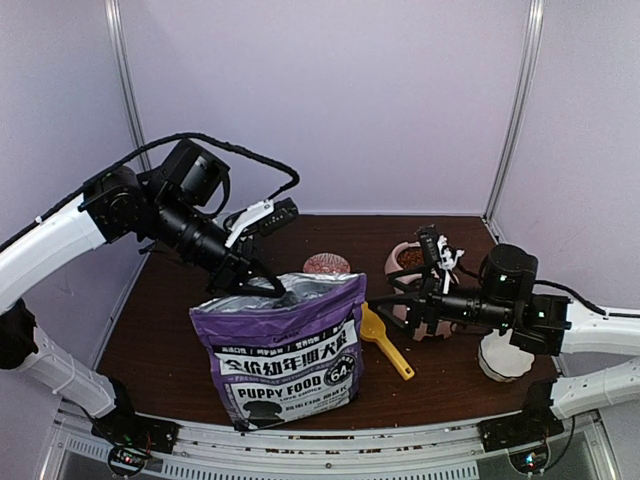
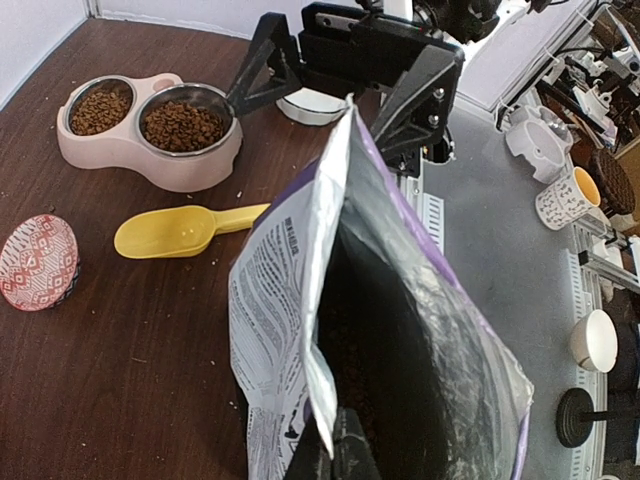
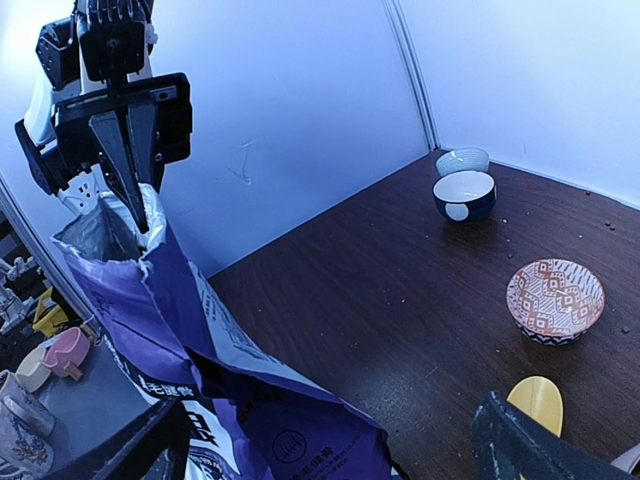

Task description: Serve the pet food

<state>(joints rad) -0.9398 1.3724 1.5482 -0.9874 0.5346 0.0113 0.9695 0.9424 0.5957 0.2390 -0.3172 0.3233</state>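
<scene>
Top external | L gripper (image 1: pixel 245 278) pinched shut on bag (image 1: pixel 290 350) rim | R gripper (image 1: pixel 400 300) wide open, empty | kibble (image 2: pixel 183 125) in feeder (image 2: pixel 180 176) bowls

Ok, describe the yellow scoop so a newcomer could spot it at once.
Start at the purple PUPPY FOOD bag standing front and centre on the table. Just right of it, between bag and pink double feeder, the scoop lies flat on the dark wood. It is the only yellow thing on the table, with a long handle, unlike the round patterned bowl behind.

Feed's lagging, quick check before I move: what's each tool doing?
Left tool: closed on the purple bag, at its top edge.
Right tool: open, holding nothing.
</scene>
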